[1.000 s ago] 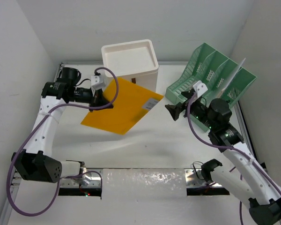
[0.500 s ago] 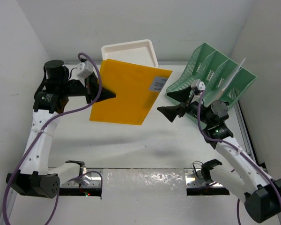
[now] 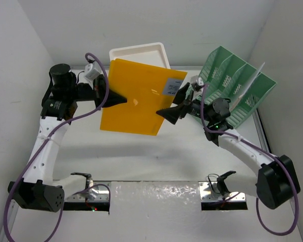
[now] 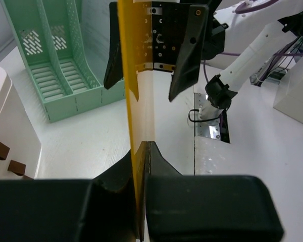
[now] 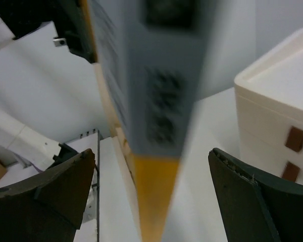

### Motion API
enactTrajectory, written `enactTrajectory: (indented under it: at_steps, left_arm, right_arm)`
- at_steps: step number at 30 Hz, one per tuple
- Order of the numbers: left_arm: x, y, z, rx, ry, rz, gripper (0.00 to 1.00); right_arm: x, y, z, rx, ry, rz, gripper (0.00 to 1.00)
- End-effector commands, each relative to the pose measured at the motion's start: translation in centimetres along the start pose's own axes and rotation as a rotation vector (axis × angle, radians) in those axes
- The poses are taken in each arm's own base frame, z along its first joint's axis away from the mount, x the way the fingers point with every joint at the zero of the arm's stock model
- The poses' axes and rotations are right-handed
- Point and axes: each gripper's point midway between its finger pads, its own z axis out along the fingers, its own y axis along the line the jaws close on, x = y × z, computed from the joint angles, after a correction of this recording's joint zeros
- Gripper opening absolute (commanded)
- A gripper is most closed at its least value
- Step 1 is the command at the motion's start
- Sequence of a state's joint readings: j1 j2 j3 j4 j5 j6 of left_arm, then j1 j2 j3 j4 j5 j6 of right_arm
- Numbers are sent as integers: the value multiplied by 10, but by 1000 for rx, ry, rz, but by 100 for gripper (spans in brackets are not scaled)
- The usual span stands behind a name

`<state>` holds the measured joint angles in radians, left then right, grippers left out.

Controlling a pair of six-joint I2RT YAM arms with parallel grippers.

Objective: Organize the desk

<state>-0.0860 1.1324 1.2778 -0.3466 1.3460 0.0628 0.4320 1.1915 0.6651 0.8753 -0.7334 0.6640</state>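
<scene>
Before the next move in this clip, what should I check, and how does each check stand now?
1. Left hand shut on the folder: ok.
2. Right hand open: ok.
3. Folder's edge between the right hand's fingers: ok, the right wrist view shows one on each side.
4. Right hand gripping the folder: not ok, there are gaps on both sides.
5. Folder lifted off the desk: ok.
6. Rack has an empty slot: ok, the left wrist view shows two bare ones.
</scene>
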Motion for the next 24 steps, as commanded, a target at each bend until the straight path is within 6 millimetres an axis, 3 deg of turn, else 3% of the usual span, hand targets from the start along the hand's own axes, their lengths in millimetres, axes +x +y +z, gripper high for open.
enactTrajectory:
  at_steps: [1,2,3,5,6,8,10,12,13,14,15,16,17,18,19,21,22,23,24]
  left_arm:
    - [-8,0,6,9,-19,46,0]
    - [-6,1,8,11,-25,15,0]
    - [-6,3,10,5,-27,10,0]
    - [-5,7,12,-10,-29,13,0]
    - [-2,14,12,-44,-29,10,0]
    - [5,24,10,-99,-9,31,0]
    - [10,43,6,-202,10,46,0]
    - [12,61,1,-304,24,55,11]
    - [13,67,-1,-338,29,56,20]
    - [14,74,-2,-367,35,65,42]
    - [14,82,-6,-419,41,72,52]
    - [14,87,-9,-448,48,78,71]
    - [12,91,-11,-475,49,86,82]
    - [12,100,-18,-545,58,85,86]
    - [9,106,-23,-586,65,100,99]
    - [9,125,-39,-726,91,103,100]
    - [7,131,-46,-774,98,116,100]
    - [7,141,-58,-863,111,116,100]
    - [8,145,-64,-901,122,119,100]
  right_arm:
    - [-29,26,27,-119,-57,-136,89]
    - [-20,35,37,-148,-27,-123,78]
    - [-24,40,45,-169,-26,-157,71]
    - [-12,48,55,-205,2,-143,58]
    - [-12,49,56,-211,1,-137,33]
    - [-15,46,53,-174,-21,-141,0]
    - [-13,35,50,-94,-36,-143,0]
    - [-10,27,43,-26,-31,-147,0]
    - [-11,23,41,9,-35,-151,0]
    - [-6,10,39,93,-20,-138,0]
    - [-10,8,35,131,-23,-174,0]
    - [-8,7,34,160,-17,-183,0]
    - [-9,-3,28,241,-6,-203,0]
    - [-10,-6,25,276,-1,-215,0]
    - [-5,-17,19,358,25,-228,0]
    - [-18,-19,9,440,10,-256,0]
    - [-14,-21,4,479,35,-256,0]
    - [-24,-33,-8,590,12,-270,0]
    - [-36,-31,-17,636,-15,-278,0]
